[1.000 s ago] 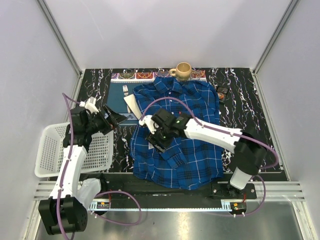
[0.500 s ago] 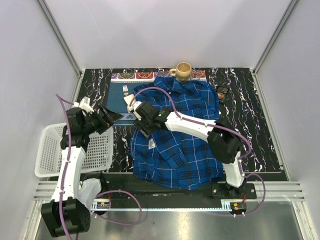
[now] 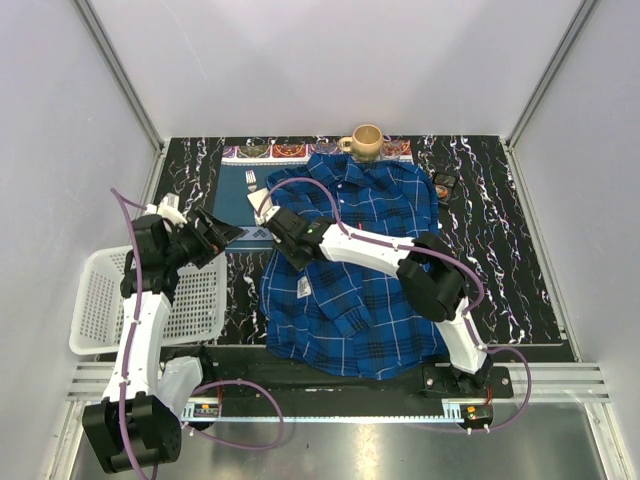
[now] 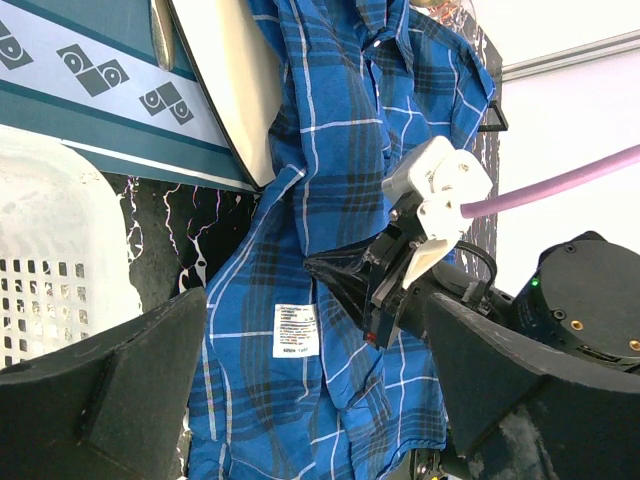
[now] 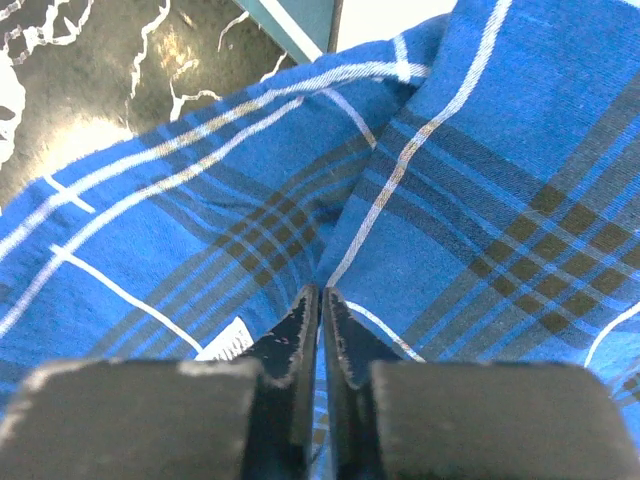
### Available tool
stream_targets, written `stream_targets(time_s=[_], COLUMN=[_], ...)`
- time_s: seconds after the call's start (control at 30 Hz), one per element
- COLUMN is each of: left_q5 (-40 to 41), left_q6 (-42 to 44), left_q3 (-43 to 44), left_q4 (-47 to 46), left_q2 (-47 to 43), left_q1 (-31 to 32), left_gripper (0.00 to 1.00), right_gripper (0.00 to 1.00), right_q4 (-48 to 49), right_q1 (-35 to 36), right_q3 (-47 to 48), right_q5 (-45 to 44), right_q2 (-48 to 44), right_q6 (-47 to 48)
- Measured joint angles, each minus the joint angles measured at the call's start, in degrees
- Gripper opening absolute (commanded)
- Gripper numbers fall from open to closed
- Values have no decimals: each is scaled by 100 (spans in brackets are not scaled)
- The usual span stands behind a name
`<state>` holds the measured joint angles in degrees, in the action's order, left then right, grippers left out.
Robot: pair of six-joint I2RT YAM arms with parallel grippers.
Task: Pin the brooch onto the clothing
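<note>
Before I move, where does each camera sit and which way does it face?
Top external: fixed above and behind the bases, looking down on the table; both arms show, left gripper open, right gripper on the shirt.
Left wrist: on the left arm, facing across at the shirt's edge; own spread fingers frame the bottom corners.
Right wrist: on the right arm, close over plaid fabric; own fingers closed on a fold.
Shared: top and left wrist both show the right gripper and paper tag.

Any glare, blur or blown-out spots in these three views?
Top external: evenly lit and sharp. Left wrist: shirt crisp, left fingers dark and blurred, upper right corner blown out. Right wrist: plaid in focus, right fingers soft up close, glare patch on the table at upper left.
</note>
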<state>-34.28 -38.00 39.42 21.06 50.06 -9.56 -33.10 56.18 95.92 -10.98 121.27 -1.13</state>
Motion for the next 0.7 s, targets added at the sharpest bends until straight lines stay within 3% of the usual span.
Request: stream_targets(time_s=[0.23,0.33,0.53,0.7], left_q5=[-15,-103,-389,-426], left_q6=[63,90,138,151], left_q3=[0,-26,-352,-640], left_q4=[-9,-114,-608,-1054], left_q2=[0,-9,-162,-118], left_q1=[-17,-24,-26,212], left_gripper=[94,99,99,99], right_gripper=[0,0,0,0], right_q4=[-79,-155,133,1102], right_q1=[-15,-140,-1257,-2083], right_q3=[168,214,330,544], right_q5=[28,396,1878,2577], right_q2=[-13,-109,-761,-966], right_q6=[39,9,-776,-1751])
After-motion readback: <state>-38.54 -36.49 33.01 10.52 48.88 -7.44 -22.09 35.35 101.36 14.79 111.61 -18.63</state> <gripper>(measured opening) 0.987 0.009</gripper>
